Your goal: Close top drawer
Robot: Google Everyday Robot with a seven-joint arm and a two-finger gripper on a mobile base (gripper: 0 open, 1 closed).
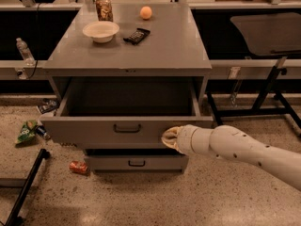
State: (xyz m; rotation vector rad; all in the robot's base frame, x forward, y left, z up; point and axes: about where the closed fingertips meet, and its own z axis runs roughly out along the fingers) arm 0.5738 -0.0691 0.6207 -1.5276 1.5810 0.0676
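Observation:
The top drawer (94,132) of the grey metal cabinet is pulled far out, and its inside looks empty. Its front panel carries a dark bar handle (127,128) at the centre. My gripper (170,138) comes in from the right on a white arm (244,150) and is against the right part of the drawer's front panel, to the right of the handle. Below it, a shorter grey drawer (136,162) is slightly out.
On the cabinet top (160,46) sit a white bowl (100,30), a dark flat object (136,35), an orange (146,12) and a can (104,8). On the floor at left lie a green bag (27,131), a red can (78,166) and a black bar (26,186). A black-legged table (268,32) stands at right.

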